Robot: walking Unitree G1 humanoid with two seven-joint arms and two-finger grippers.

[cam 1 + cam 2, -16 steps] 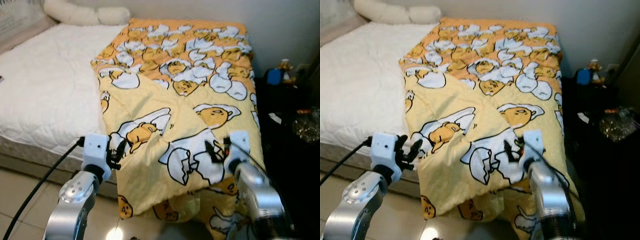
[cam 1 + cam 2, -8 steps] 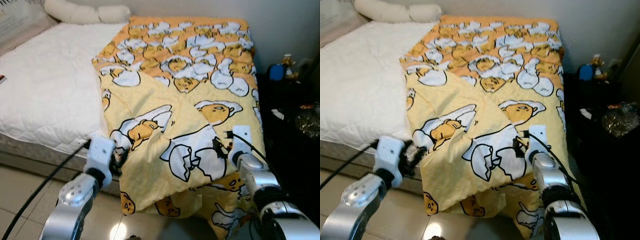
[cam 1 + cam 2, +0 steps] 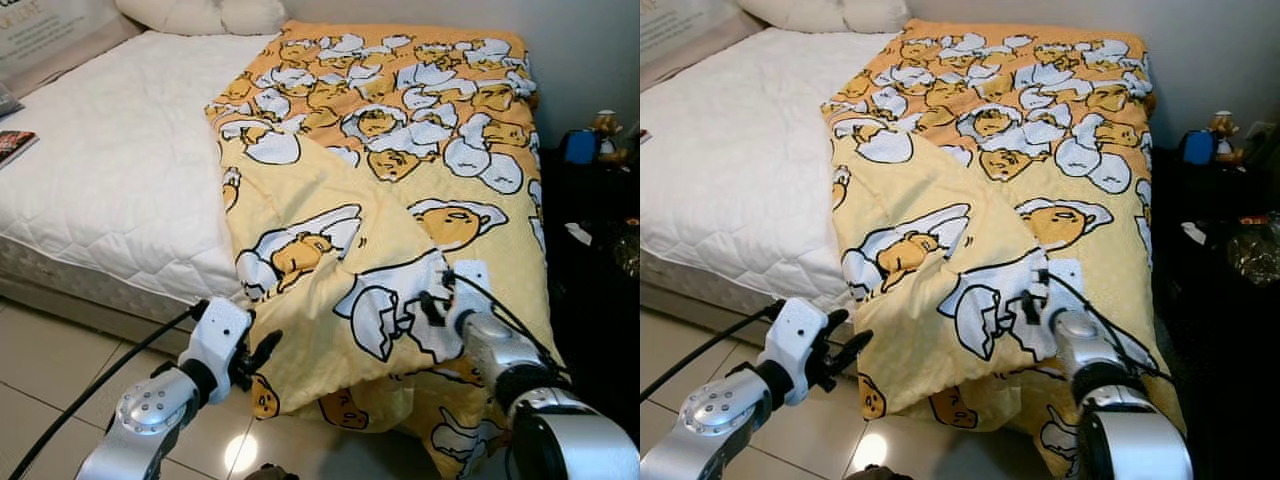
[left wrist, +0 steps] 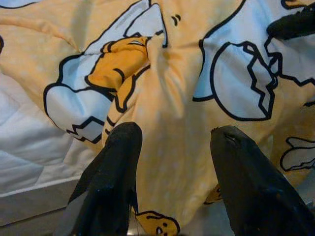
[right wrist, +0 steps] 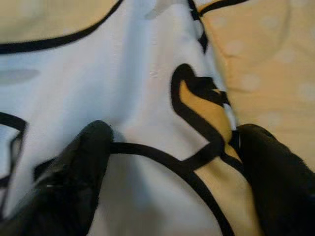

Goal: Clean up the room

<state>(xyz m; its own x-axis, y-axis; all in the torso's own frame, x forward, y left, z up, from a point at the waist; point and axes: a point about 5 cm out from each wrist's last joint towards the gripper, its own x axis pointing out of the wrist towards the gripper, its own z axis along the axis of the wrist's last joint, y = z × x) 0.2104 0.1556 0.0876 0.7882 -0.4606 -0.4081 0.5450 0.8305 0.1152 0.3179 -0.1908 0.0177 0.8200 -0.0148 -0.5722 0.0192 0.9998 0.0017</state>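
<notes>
Here we stand at the foot of the bed (image 3: 110, 190), with both arms reaching toward the lower end of the yellow blanket (image 3: 380, 200), presumably so we can take it by two points and straighten or fold it. Our left end effector (image 3: 255, 352) hangs just off the blanket's hanging lower-left edge, near the bed's side; in the left wrist view its two black fingers (image 4: 118, 172) stand apart with the fabric ahead of and between them, nothing pinched yet. Our right end effector (image 3: 432, 305) rests on top of the blanket near the foot of the bed, on a white eggshell patch; in the right wrist view its fingers (image 5: 83, 162) are spread against the cloth rather than closed on it. We judge this spacing suits a two-handed grab, one hand at the edge and one on the top layer. The blanket covers the right half of the white quilted mattress (image 3: 120, 160) and is printed with cartoon egg-yolk figures and cracked white shells outlined in black. Its upper part shows a dense orange pattern, while a large corner is folded back diagonally, showing a paler yellow face with bigger figures. The lower end droops over the bed's foot toward the tiled floor (image 3: 60, 350), rumpled and uneven. It looks soft and limp, likely to sag when lifted.
</notes>
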